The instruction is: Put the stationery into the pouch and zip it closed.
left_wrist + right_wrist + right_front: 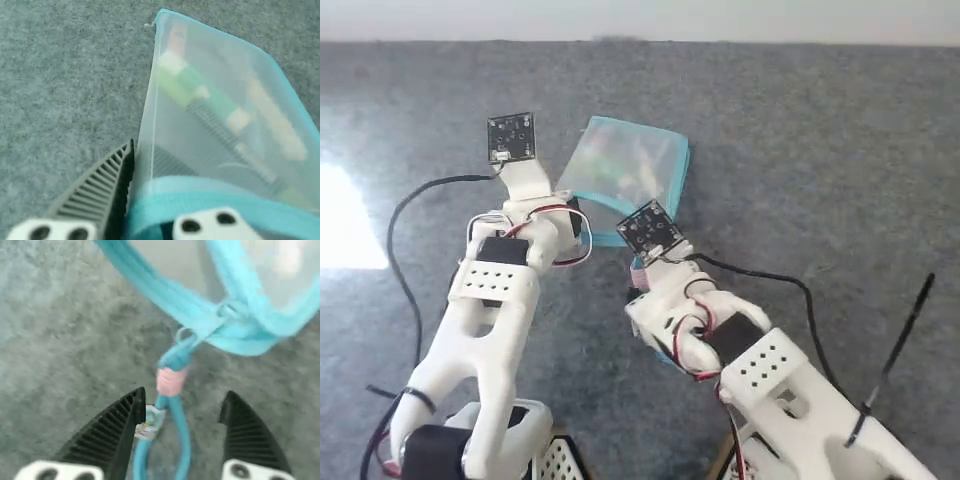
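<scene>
Right gripper (185,397) is standing wide open, its jaws waiting on both sides of the pull cord (172,385), ready to pinch it and draw the zipper (222,310). Left gripper (142,200) is, it seems, clamping the pouch (210,160) by its zipper edge to steady it. The stationery (195,90) is lying inside, just ahead of that gripper.

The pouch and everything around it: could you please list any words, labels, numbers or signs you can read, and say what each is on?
No text is legible in any view.
Small tag on the zipper pull cord: has coloured print, too blurred to read.
Stationery inside the pouch: any print is too blurred to read through the translucent wall.
</scene>
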Tool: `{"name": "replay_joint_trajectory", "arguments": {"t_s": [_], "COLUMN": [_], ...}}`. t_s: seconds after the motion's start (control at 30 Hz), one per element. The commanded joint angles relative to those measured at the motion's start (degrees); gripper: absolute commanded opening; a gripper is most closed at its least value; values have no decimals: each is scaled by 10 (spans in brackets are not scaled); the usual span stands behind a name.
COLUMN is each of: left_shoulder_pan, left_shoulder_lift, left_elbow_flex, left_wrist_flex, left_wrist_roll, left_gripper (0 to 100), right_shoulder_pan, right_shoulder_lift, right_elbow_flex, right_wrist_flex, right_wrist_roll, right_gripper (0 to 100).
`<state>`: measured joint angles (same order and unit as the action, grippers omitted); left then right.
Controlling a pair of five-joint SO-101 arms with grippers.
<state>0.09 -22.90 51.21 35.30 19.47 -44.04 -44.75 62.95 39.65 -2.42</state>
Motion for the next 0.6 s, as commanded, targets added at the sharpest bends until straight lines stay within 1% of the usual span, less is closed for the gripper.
{"name": "replay_joint_trajectory", "arguments": {"t_s": [0.0, 0.1, 0.27, 0.43, 0.5, 0.57], "left_shoulder_pan": [-9, -9, -8, 0, 6, 9], "left_shoulder_lift": [18, 18, 18, 18, 18, 18], "left_elbow_flex": [6, 6, 6, 7, 12, 13], "left_wrist_flex": [-2, -1, 0, 0, -2, -3], "left_wrist_roll": [9, 9, 9, 9, 8, 8], "left_gripper": [12, 12, 12, 12, 12, 12], "right_shoulder_pan": [-34, -40, -13, 18, 19, 19], "right_shoulder_lift": [3, 3, 3, 3, 3, 3], "right_elbow_flex": [1, 33, 88, 88, 89, 90], "right_wrist_flex": [-41, -97, -195, -219, -231, -235], "right_wrist_roll": [-14, -12, -12, -13, -13, -12], "right_gripper": [263, 263, 263, 260, 216, 138]}}
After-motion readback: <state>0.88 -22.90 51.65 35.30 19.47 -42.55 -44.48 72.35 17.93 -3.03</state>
